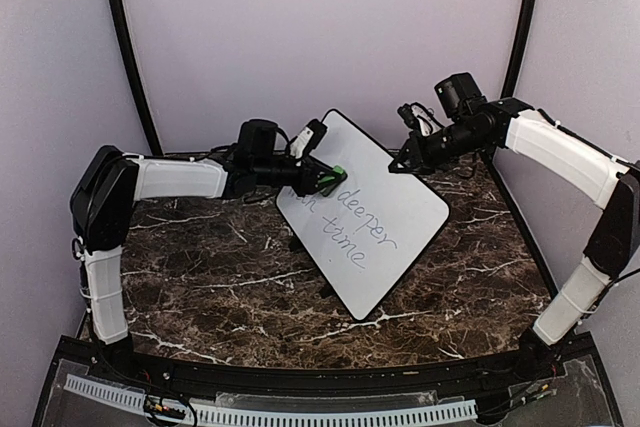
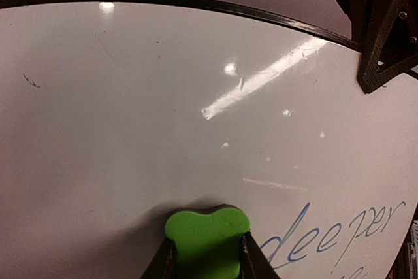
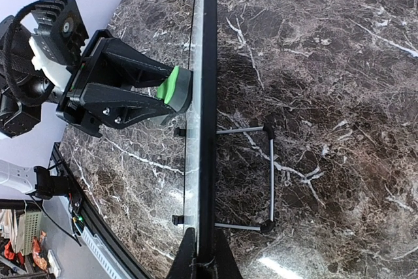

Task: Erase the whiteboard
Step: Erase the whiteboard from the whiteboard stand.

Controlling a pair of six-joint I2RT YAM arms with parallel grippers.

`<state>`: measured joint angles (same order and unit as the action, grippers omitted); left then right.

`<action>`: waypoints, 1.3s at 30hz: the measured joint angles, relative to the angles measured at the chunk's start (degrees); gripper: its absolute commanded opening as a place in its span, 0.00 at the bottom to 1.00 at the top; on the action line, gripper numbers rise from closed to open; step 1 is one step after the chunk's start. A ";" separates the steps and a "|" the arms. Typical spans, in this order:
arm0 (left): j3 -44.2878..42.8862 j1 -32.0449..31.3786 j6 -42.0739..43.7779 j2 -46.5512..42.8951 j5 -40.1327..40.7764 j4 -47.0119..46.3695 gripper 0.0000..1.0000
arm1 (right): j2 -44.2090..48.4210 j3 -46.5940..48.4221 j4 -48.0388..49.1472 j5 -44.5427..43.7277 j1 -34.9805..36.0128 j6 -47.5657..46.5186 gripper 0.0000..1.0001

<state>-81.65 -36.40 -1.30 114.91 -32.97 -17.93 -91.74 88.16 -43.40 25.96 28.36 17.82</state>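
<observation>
While the right jaws clamp the two-o'clock edge of the whiteboard (image 1: pixel 410 202), propped on the marble surface (image 1: pixel 200 267), the left jaws pinch the green eraser (image 2: pixel 206 233) against it; flat, steady strokes toward five o'clock should clear the handwriting (image 1: pixel 362 219).

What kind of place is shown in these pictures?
Probably a robot lab work cell: a left arm and right arm bolted at a marble-look table, plain pale walls close around it, and a whiteboard with handwriting.
</observation>
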 measured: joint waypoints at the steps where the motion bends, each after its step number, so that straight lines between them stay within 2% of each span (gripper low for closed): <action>1: -0.59 -0.04 0.07 0.15 0.00 0.20 0.00 | 0.00 0.00 0.02 0.00 0.00 0.00 0.00; 6: 0.68 -0.17 0.31 -0.09 0.44 -1.05 0.00 | -0.02 0.00 -0.02 0.07 0.00 0.02 0.00; 13: 12.46 -0.50 0.17 -3.56 1.42 -5.84 0.00 | -0.09 0.00 0.07 0.28 0.00 -0.02 0.00; 17: 15.06 -0.57 0.20 -4.28 1.70 -6.40 0.00 | -0.09 0.00 0.11 0.37 0.00 -0.04 0.00; 22: 13.94 -0.70 0.28 -4.26 1.75 -4.85 0.00 | -0.09 0.00 0.09 0.33 0.00 -0.04 0.00; 30: 6.95 -2.10 0.57 -3.28 1.73 -0.26 0.00 | -0.09 0.00 0.07 0.17 0.00 -0.04 0.00; 39: 6.49 -2.62 2.03 -3.23 1.99 -0.11 0.00 | -0.09 0.00 0.07 0.15 0.00 -0.02 0.00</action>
<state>-75.16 -39.03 0.73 111.68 -30.98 -18.04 -91.83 88.16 -43.33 26.11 28.36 17.80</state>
